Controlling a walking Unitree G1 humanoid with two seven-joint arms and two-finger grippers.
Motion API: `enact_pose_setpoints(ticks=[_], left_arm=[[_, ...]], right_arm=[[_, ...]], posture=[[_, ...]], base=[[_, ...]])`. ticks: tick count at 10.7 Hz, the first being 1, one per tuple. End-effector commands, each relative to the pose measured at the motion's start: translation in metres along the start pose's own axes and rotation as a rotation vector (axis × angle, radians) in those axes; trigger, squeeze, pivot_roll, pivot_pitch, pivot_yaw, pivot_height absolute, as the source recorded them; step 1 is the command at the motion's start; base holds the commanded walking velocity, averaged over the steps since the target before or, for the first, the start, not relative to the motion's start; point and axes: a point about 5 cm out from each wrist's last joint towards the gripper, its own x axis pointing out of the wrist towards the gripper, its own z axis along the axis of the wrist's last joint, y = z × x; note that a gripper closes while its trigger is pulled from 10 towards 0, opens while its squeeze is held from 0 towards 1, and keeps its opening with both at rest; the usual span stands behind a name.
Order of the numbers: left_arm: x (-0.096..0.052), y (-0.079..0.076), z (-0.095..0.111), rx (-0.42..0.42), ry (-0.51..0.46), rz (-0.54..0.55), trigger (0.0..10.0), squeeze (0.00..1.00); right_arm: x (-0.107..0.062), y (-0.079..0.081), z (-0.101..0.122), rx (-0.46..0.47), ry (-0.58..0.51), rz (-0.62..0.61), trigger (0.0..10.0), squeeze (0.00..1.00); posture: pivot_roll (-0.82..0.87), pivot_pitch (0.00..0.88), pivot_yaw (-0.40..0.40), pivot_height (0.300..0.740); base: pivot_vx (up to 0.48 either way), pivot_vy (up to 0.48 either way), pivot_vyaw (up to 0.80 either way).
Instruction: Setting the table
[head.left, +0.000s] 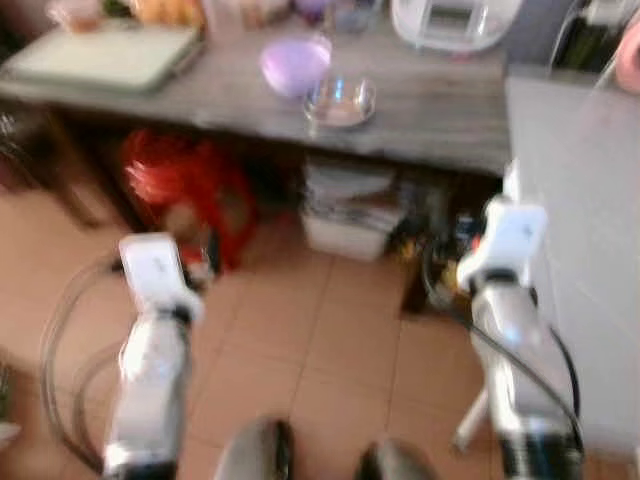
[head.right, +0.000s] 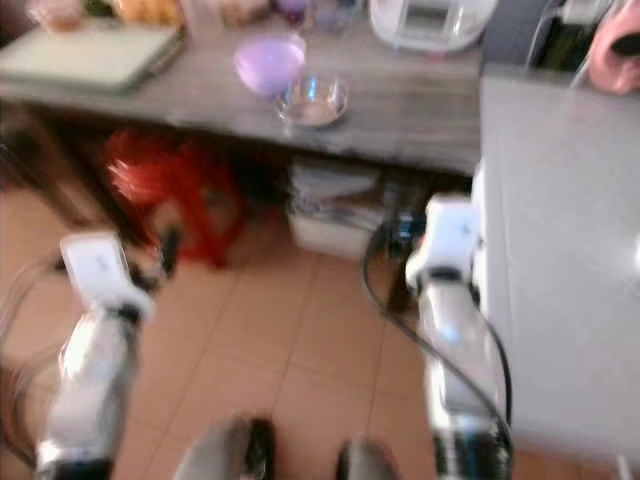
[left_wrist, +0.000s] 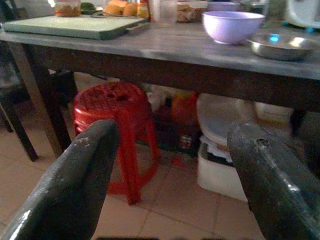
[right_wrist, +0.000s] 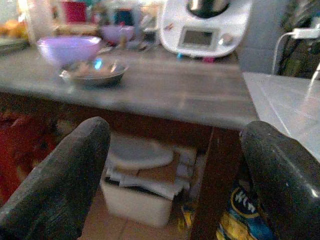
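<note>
Both the left gripper (left_wrist: 170, 175) and right gripper (right_wrist: 175, 175) have fingers spread wide and empty, held low before the counter (head.left: 440, 110) bearing a purple bowl (head.left: 294, 66) beside a metal dish (head.left: 341, 101).

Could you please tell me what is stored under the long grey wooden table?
Under the grey wooden table stand a red plastic stool and a white storage bin stacked with papers. Further back is shadowed and blurred.
</note>
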Motion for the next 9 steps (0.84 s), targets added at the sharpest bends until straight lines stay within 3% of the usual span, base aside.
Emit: enact_pose_setpoints(ticks=[1, 3, 5, 9], left_arm=[[0.002, -0.002, 0.005, 0.015, -0.023, -0.008, 10.0, 0.0], [-0.001, -0.005, 0.005, -0.015, -0.04, -0.044, 10.0, 0.0], [0.002, -0.007, 0.007, 0.014, -0.041, -0.046, 10.0, 0.0], [0.002, -0.014, 0.009, -0.006, -0.049, -0.086, 10.0, 0.0]], right_arm=[[-0.003, 0.0, -0.004, -0.024, 0.023, 0.012, 10.0, 0.0], [-0.005, -0.002, -0.008, -0.089, 0.041, -0.023, 10.0, 0.0], [-0.001, 0.003, -0.01, 0.067, 0.061, -0.047, 10.0, 0.0], [0.004, 0.006, 0.002, 0.069, 0.01, -0.002, 10.0, 0.0]], posture=[[-0.04, 0.07, 0.017, 0.74], [-0.04, 0.08, 0.017, 0.74], [-0.05, 0.105, 0.022, 0.74], [-0.06, 0.113, 0.028, 0.74]], base=[[-0.292, 0.0, 0.0], [0.0, 0.0, 0.0], [0.0, 0.0, 0.0], [0.0, -0.244, 0.0]])
